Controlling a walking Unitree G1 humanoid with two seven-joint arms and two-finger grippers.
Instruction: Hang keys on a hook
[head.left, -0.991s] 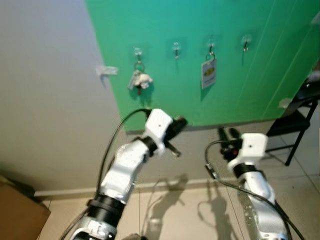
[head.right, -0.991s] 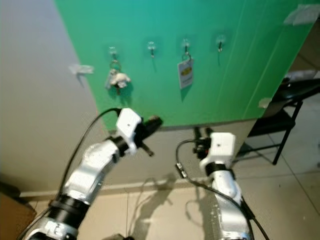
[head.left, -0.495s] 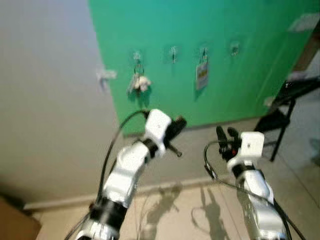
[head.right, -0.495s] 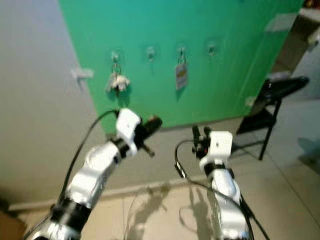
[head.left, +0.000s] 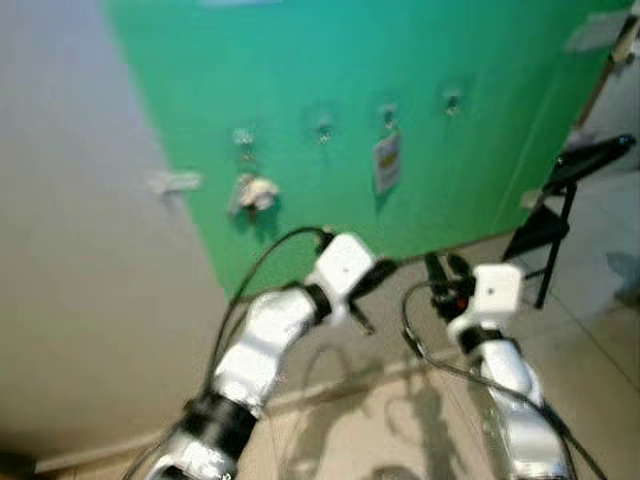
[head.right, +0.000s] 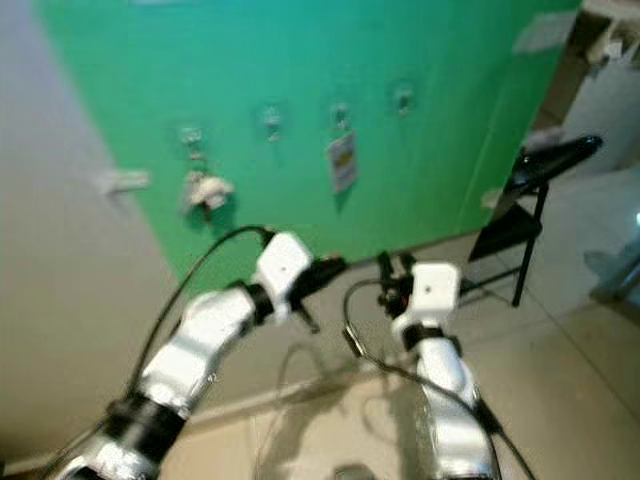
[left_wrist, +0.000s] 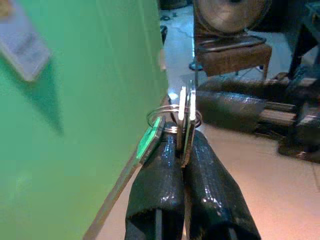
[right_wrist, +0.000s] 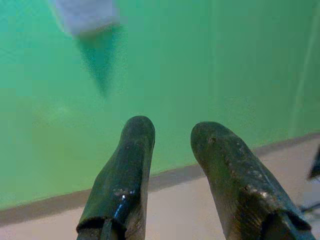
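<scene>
The left hand (left_wrist: 182, 150) pinches a key bunch (left_wrist: 177, 122) below the green wall (head.left: 400, 60)'s hooks (head.left: 322, 125), apparently four. The right hand (right_wrist: 172, 135) hovers parted, empty.

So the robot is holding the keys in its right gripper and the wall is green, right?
Not quite. The keys are in the left gripper, pinched between its two black fingers, as the left wrist view shows. The right gripper is open and holds nothing. The wall is green, yes.
</scene>
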